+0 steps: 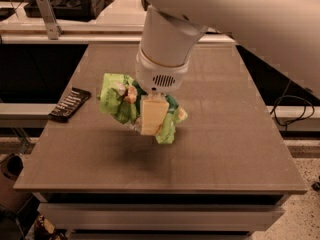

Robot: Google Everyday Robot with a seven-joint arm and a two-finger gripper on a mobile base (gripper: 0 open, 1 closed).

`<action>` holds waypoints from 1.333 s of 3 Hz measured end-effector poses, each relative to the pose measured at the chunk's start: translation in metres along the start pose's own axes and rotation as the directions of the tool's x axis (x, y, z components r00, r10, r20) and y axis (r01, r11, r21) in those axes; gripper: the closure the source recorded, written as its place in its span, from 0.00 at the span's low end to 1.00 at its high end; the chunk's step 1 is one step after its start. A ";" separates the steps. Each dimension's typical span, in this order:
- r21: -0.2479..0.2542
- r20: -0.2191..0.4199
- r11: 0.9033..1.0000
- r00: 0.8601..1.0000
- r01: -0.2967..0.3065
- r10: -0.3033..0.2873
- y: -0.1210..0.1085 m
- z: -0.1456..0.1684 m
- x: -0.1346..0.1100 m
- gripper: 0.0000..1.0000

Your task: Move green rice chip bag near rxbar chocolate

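Brown table (225, 149), jaws above its middle; speckled floor (305, 204); pale counter (100, 26) behind; metal post (47, 15) back-left.

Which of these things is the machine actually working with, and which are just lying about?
Job: crumpled bright green foil snack bag, held above the brown table by the gripper; small flat black-wrapped bar at the table's left edge.
Lying about: black box and grey metal bracket behind.
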State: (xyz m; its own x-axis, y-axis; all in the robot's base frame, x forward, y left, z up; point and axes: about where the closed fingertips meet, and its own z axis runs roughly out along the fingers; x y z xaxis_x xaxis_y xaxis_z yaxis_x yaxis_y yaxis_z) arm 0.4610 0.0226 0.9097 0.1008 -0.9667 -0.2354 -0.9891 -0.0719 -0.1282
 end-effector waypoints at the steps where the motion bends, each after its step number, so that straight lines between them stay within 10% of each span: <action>1: -0.009 0.022 0.996 0.996 0.092 -0.092 -0.004 0.014 -0.042 1.00; 4: 0.046 0.077 0.937 0.934 0.347 -0.350 0.003 0.043 -0.140 1.00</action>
State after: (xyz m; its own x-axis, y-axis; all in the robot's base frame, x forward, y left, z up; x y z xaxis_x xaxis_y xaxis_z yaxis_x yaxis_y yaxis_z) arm 0.4489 0.1681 0.9004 0.4481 -0.8586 -0.2490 -0.8868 -0.3915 -0.2456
